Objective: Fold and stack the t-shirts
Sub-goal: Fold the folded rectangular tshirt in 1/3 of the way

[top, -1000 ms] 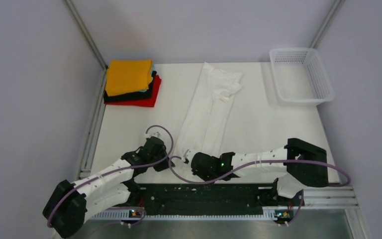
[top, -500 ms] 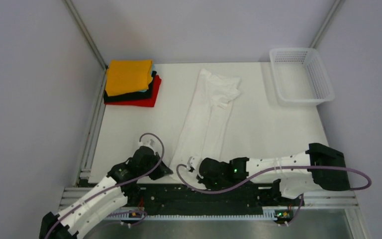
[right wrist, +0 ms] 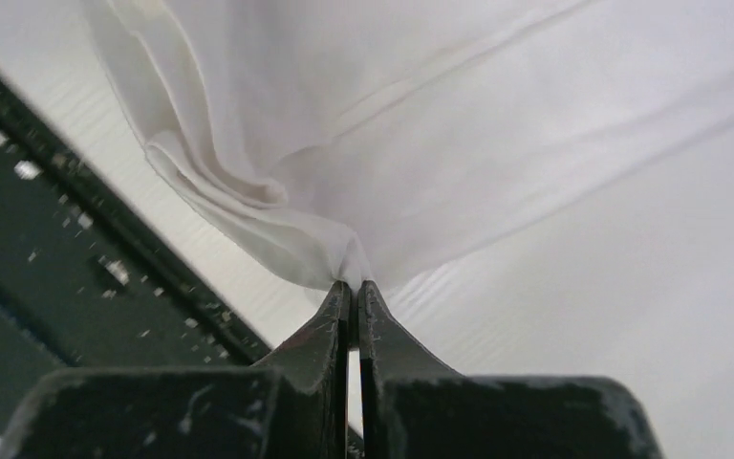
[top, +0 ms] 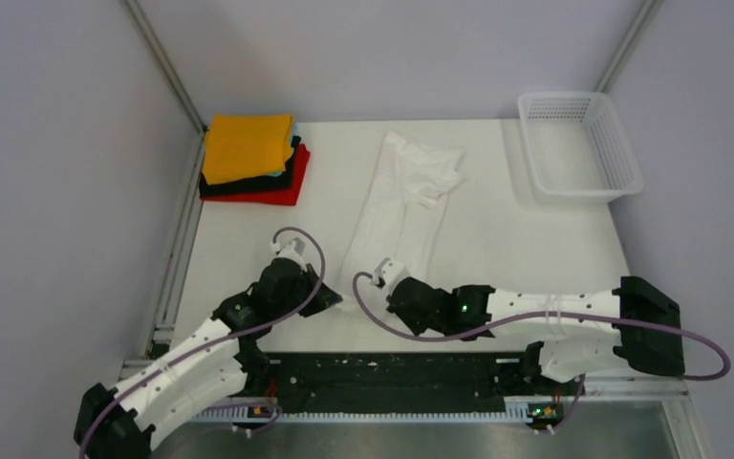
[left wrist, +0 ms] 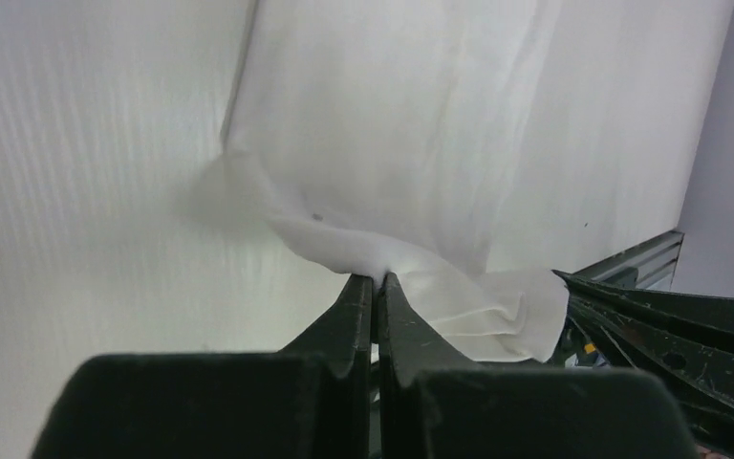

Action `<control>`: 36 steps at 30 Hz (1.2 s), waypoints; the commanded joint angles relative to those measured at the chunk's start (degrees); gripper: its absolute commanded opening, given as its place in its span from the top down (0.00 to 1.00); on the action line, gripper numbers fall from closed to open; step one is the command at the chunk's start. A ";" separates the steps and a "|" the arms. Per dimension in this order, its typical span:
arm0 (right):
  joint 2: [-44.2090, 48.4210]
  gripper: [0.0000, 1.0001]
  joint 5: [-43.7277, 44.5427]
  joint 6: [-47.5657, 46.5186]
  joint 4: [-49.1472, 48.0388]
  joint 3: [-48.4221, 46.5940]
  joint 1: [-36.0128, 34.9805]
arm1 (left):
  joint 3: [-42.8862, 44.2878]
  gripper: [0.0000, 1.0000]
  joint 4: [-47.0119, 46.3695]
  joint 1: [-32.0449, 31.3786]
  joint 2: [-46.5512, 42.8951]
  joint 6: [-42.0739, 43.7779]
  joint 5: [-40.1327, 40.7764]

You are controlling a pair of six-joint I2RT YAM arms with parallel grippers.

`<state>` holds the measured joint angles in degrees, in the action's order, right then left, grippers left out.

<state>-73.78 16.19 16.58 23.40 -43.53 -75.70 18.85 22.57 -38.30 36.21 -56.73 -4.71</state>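
Note:
The white t-shirt (top: pixel 397 206) lies folded lengthwise as a long strip on the white table (top: pixel 497 244), collar end far, hem end near. My left gripper (top: pixel 330 298) is shut on the hem's left corner (left wrist: pixel 344 251). My right gripper (top: pixel 392 287) is shut on the hem's right corner (right wrist: pixel 330 256). Both corners are pinched and lifted a little off the table. A stack of folded t-shirts (top: pixel 248 158), orange on top over teal, black and red, sits at the far left corner.
A white lattice basket (top: pixel 578 143) stands at the far right corner. A black rail (top: pixel 392 368) runs along the near table edge and also shows in the right wrist view (right wrist: pixel 48 277). Metal frame posts rise at the back corners.
Both grippers first pulled the shirt's hem toward the near edge, dragging the whole strip nearer. Now they have moved the hem back away from the rail, still shut on it.

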 commanded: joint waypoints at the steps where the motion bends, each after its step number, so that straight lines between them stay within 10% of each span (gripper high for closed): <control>1: 3.45 1.00 12.68 -0.91 -3.77 -4.17 5.37 | 10.11 1.00 -14.50 0.35 12.36 6.80 7.70; 12: 2.78 1.00 14.72 -5.29 -13.34 -5.07 21.01 | 33.91 1.00 -13.08 2.53 37.35 14.70 14.03; 36: -14.94 1.00 7.64 -9.48 -23.58 -11.86 37.87 | 62.71 1.00 -8.53 12.62 71.22 22.98 -3.24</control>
<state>-87.37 21.69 7.03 2.13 -51.86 -39.03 77.60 13.61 -27.11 104.55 -35.79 -1.96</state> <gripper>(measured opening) 0.011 0.023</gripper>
